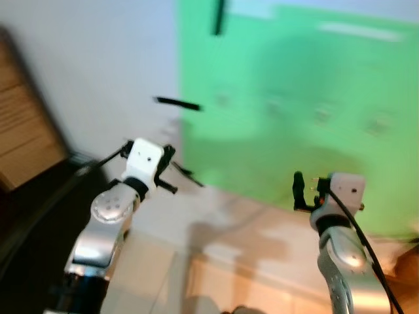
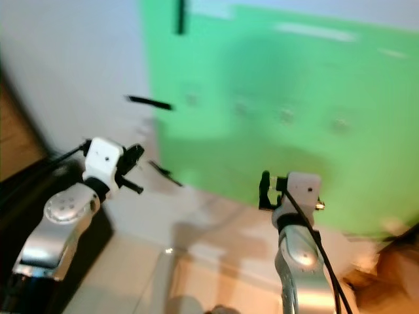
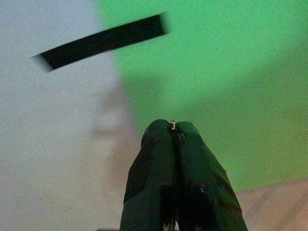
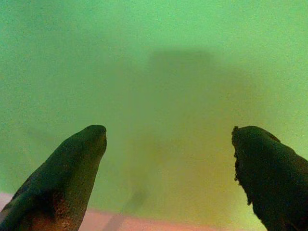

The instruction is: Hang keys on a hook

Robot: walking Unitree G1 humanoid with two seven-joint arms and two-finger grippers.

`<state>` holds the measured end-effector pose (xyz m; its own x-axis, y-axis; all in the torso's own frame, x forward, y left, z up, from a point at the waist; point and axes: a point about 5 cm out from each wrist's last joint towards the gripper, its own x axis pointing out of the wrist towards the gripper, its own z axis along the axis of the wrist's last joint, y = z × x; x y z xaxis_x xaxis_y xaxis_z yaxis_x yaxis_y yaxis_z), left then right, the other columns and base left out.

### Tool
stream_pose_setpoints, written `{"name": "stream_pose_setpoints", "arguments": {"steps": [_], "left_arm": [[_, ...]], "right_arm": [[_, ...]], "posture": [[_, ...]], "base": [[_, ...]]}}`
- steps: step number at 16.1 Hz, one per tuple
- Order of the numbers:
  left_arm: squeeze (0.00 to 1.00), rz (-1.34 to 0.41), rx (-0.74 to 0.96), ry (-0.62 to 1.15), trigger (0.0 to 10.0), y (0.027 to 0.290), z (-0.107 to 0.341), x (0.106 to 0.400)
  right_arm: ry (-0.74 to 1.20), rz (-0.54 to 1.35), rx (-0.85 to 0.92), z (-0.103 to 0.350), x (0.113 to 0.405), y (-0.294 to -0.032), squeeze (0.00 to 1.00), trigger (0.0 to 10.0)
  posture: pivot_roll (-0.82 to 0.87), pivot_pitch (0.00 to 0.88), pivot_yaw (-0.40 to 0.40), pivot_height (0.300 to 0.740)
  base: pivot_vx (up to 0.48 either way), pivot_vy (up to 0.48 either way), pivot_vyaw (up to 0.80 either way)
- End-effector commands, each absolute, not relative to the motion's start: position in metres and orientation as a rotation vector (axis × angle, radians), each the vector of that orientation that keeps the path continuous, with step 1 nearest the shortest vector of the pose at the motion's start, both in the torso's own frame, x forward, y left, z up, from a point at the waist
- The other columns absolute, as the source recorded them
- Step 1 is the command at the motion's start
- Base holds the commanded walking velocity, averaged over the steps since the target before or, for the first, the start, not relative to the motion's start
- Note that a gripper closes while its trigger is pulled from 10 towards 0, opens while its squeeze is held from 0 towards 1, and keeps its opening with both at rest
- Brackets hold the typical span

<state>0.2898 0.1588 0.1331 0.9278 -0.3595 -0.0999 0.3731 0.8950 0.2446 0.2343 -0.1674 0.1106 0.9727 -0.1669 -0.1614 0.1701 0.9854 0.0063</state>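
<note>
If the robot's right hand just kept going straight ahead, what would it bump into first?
Most likely the green panel on the wall. The right gripper, fingers spread open, points straight at it, with nothing else showing between. How far off it is, I can't tell.

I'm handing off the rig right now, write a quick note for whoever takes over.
Left gripper: fingers pressed shut, a tiny glint of metal at the tips, too small to identify; raised toward the white wall beside the green panel.
Right gripper: open, empty, facing the green panel.
Head views are blurred; faint spots on the panel may be hooks.
Done: nothing hung yet.
Left: find a hook, hang the keys.
</note>
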Motion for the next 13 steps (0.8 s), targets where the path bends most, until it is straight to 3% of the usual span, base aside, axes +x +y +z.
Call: {"name": "stream_pose_setpoints", "arguments": {"steps": [1,5,9,10,13], "left_arm": [[0.0,-0.386,0.257,0.035,10.0,0.158,0.137,0.29],[0.0,-0.384,0.255,0.036,10.0,0.159,0.137,0.287],[0.0,-0.379,0.262,0.037,10.0,0.164,0.139,0.286],[0.0,-0.376,0.265,0.036,10.0,0.166,0.14,0.285],[0.0,-0.373,0.272,0.035,10.0,0.17,0.142,0.285]], "right_arm": [[0.158,-0.163,0.012,0.113,0.236,-0.167,1.0,10.0],[0.164,-0.139,0.016,0.111,0.237,-0.161,1.0,10.0],[0.157,-0.107,0.043,0.11,0.238,-0.153,1.0,10.0],[0.141,-0.087,0.055,0.111,0.238,-0.15,0.0,10.0],[0.132,-0.052,0.069,0.113,0.239,-0.144,0.0,10.0]], "posture": [[-0.05,0.0,-0.009,0.74],[-0.03,0.0,-0.023,0.74],[-0.01,0.0,-0.026,0.74],[-0.01,0.0,-0.023,0.74],[0.01,0.0,-0.022,0.74]], "base": [[0.0,0.0,-0.8],[0.0,0.0,-0.8],[0.0,0.295,-0.54],[0.0,0.315,0.0],[0.0,0.319,0.0]]}}
